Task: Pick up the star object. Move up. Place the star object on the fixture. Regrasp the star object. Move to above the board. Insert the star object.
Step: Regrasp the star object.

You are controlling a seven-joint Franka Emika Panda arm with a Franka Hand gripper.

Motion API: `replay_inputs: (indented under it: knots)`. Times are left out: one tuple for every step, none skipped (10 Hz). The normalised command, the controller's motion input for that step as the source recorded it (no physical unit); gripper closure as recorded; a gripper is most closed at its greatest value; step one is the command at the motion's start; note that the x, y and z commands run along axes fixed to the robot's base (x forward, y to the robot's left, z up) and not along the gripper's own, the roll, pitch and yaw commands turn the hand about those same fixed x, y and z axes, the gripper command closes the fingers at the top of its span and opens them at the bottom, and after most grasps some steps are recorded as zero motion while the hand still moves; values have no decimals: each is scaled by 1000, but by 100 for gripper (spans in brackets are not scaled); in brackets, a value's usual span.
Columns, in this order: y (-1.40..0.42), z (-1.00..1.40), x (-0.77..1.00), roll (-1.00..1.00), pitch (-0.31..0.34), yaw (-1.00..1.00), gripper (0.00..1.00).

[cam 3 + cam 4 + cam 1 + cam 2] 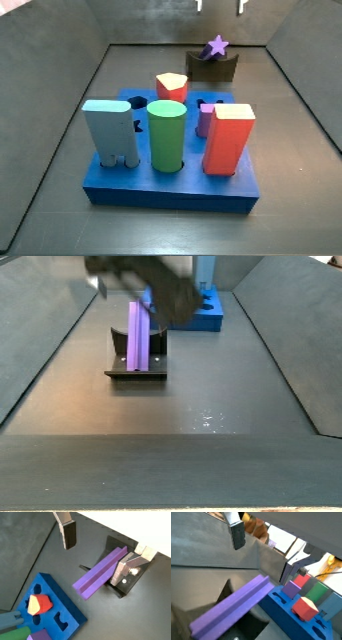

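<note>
The star object (pixel 100 574) leans on the fixture (pixel 214 66); the gripper (pixel 100 542) hangs above it, jaws open and empty.

- The star object (pixel 217 46) rests on the fixture (pixel 214 68), leaning at a slant in its notch; in a wrist view the star object (pixel 100 573) extends from the fixture (pixel 129 574) toward the board (pixel 59 612).
- In a side view the fixture stands behind the board (pixel 171 189), apart from it.
- Pegs (pixel 164 135) stand upright in the board's holes.
- The gripper (pixel 221 6) is above the fixture, clear of the star object; its fingers (pixel 67 533) stand apart with nothing between them.
- In a side view the board (pixel 203 314) lies beyond the fixture (pixel 136 368).
</note>
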Motion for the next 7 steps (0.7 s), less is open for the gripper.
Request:
replay_inputs:
  knots:
    - [-1000,737,-18,1000,39,31,0]
    - [-1000,674,-25,1000,36,31,0]
    - [-1000,569,-33,1000,33,31,0]
    - [-1000,455,-42,1000,30,31,0]
    - [-879,278,-40,1000,27,31,0]
    - [-708,161,-35,1000,23,31,0]
    - [-475,86,-37,1000,18,32,0]
